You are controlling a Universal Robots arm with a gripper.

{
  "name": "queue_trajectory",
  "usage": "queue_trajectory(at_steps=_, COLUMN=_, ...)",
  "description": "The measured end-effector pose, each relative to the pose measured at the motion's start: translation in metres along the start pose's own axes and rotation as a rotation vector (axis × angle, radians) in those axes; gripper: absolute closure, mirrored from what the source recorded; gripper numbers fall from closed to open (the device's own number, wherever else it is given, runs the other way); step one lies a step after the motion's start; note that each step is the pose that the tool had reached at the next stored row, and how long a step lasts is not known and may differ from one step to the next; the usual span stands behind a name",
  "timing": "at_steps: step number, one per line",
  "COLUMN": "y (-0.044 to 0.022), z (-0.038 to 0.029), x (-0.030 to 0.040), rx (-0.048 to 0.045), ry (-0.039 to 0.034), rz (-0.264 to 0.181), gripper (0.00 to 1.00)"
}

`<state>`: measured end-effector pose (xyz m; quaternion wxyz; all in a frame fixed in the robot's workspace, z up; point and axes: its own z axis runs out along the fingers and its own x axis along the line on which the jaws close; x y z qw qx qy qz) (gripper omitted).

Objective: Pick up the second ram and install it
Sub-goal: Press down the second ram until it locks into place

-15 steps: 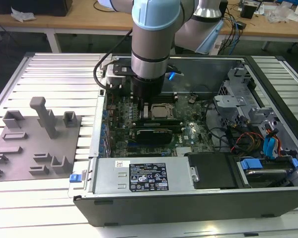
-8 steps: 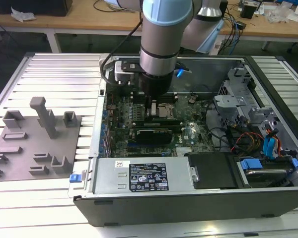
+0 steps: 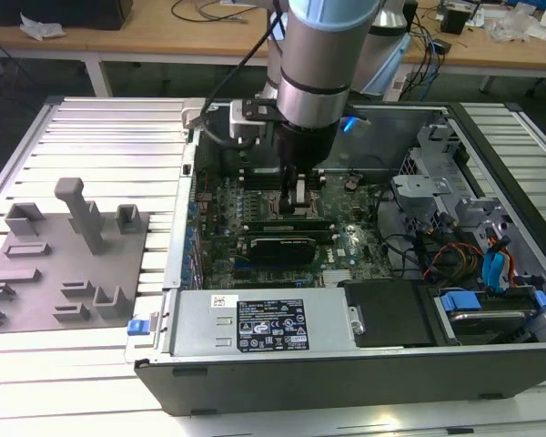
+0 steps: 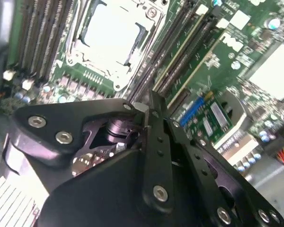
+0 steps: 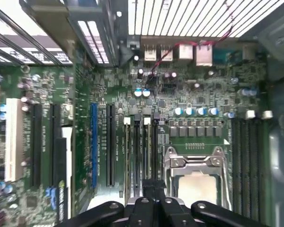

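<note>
My gripper [image 3: 300, 202] reaches down into the open computer case, over the memory slots [image 5: 141, 151] beside the processor socket [image 5: 195, 182]. Its black fingers [image 4: 151, 124] are shut together, tips low at one end of the slots, next to a white slot clip [image 4: 139, 107]. The second ram [image 3: 284, 222] appears as a long dark stick lying along the slot line right under the fingertips in the exterior view. Whether the fingers pinch it or only press on its top edge is hidden by the gripper body. More empty slots [image 5: 248, 156] run on the socket's other side.
A grey moulded holder plate [image 3: 68, 264] with upright blocks lies on the slatted table at the exterior view's left. The case holds a power supply [image 3: 264, 323], drive cages and cables [image 3: 478, 259] at the right, and expansion slots [image 5: 42, 142] on the board.
</note>
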<state>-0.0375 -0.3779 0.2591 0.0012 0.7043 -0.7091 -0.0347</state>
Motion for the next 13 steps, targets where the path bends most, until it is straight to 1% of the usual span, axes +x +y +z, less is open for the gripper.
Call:
queue_trajectory(at_steps=2, y=0.0007, z=-0.0143, x=-0.0007, rx=0.0000, ry=0.0000, rz=0.000, gripper=0.89)
queue_trajectory(at_steps=5, y=0.0012, z=-0.0253, x=-0.0012, rx=0.0000, ry=0.0000, rz=0.000, gripper=0.89)
queue_trajectory(at_steps=6, y=0.0013, z=-0.0263, x=-0.0012, rx=0.0000, ry=-0.0001, rz=0.000, gripper=0.89)
queue_trajectory(at_steps=13, y=0.0013, z=-0.0264, x=-0.0013, rx=0.0000, ry=-0.0001, rz=0.000, gripper=0.89)
